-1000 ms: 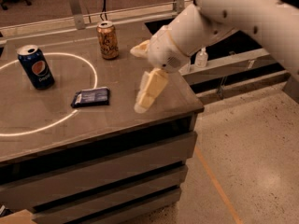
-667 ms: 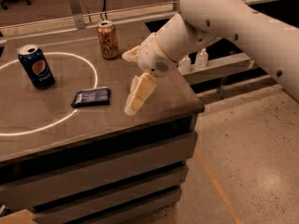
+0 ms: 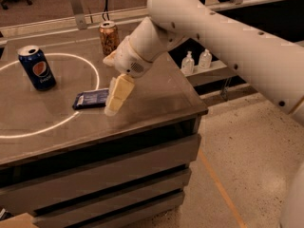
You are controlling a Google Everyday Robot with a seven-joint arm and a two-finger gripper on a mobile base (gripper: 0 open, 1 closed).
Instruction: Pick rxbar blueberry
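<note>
The bar (image 3: pixel 90 99) lies flat on the tabletop (image 3: pixel 156 91), which should suit a pinch from above. The gripper (image 3: pixel 113 108) hangs over its right end, whether open or closed I cannot tell.

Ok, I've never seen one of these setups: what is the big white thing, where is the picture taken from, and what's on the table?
The big white thing is the robot's single arm, reaching in from the right. At its end, the pale gripper points down close over the table, at the right end of the rxbar blueberry, a flat dark-blue snack bar. The bar lies flat on the table, so it does not look held yet. There is only one camera view. It looks down on the table from above, but its mounting is not known. Also on the table are a blue Pepsi can at the left, a brown can at the back, and a white circle marked on the top. Two small bottles stand on a shelf behind.
</note>
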